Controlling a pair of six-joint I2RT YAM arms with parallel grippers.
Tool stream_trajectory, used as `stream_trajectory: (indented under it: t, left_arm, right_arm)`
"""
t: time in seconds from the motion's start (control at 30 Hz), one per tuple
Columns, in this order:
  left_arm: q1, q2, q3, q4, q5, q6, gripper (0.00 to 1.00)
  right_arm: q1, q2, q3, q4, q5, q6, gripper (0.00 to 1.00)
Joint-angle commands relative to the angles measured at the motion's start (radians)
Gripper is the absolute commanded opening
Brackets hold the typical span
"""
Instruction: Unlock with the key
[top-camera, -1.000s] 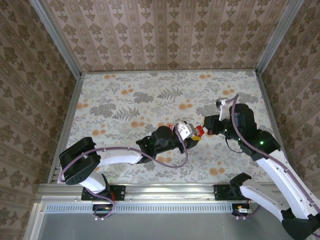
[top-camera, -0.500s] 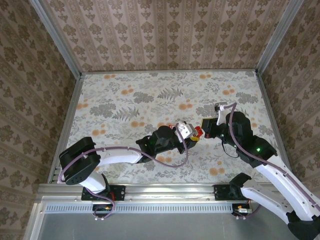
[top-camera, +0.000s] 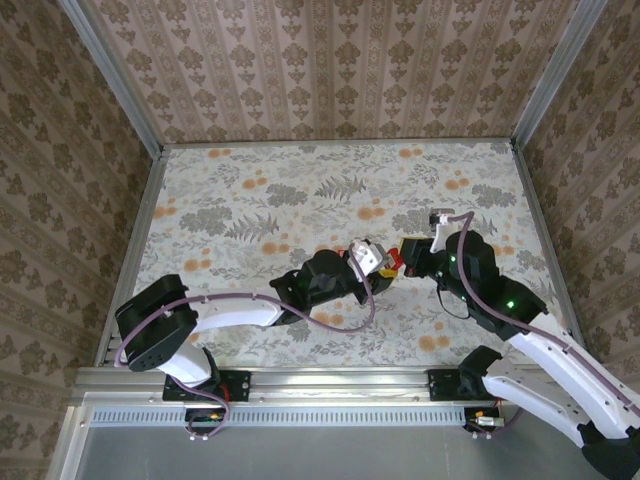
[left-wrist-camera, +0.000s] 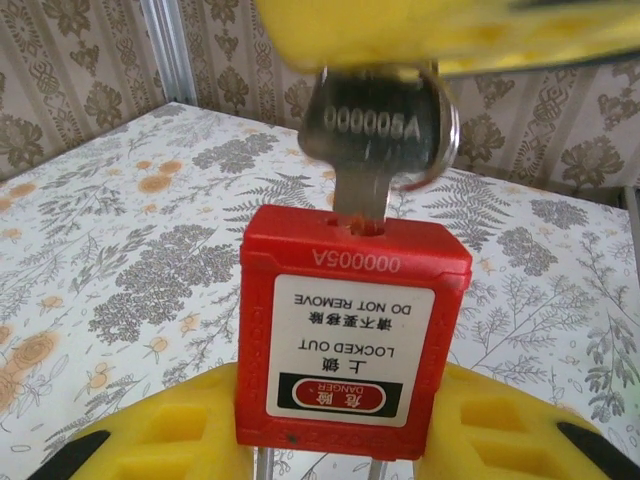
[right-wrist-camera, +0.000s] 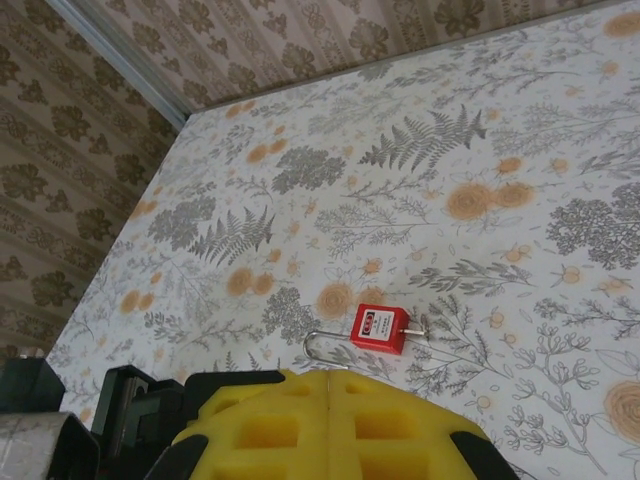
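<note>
Over the floral-patterned table (top-camera: 260, 190), right of its centre: red plastic padlock (left-wrist-camera: 352, 330) between the fingers (left-wrist-camera: 170, 440) of the left gripper (top-camera: 383, 268); silver metal key (left-wrist-camera: 375, 135) with blade in the padlock's keyhole, head between the pads (left-wrist-camera: 400, 30) of the right gripper (top-camera: 406, 256). From above: left gripper left of the padlock, right gripper right of it.

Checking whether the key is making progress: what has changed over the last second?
The right gripper, shut on the key, edged slightly left toward the padlock, and its wrist swung toward the table's near edge. Nothing was taken hold of or let go. Unchanged: the left gripper holds the padlock in about the same spot. The key's blade now sits in the keyhole.
</note>
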Motion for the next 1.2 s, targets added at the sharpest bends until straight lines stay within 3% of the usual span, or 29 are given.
stream_trajectory:
  t: [0.0,0.27,0.43,0.67,0.83,1.17]
  left_arm:
    - [0.004,-0.077,0.040,0.173,0.009,-0.001,0.17]
    - [0.022,-0.108,0.069,0.123,0.029,0.037,0.17]
    - [0.023,-0.102,0.138,-0.089,0.045,0.135,0.17]
    - [0.023,-0.101,0.217,-0.402,-0.003,0.266,0.17]
    - [0.021,-0.125,0.234,-0.536,-0.082,0.336,0.17]
    - [-0.036,-0.184,0.189,-0.599,-0.316,0.555,0.16]
  right_arm:
    - [0.034,0.040,-0.048,-0.031,-0.051,0.008,0.00]
    - [0.033,0.029,-0.128,-0.017,-0.063,0.025,0.00]
    - [0.004,-0.001,-0.065,-0.076,-0.065,0.000,0.01]
    - [-0.119,-0.018,-0.006,-0.086,-0.180,-0.001,0.33]
    - [-0.173,-0.029,0.067,-0.081,-0.221,-0.012,0.47]
    - [-0.279,-0.061,0.074,-0.107,-0.297,-0.002,0.56]
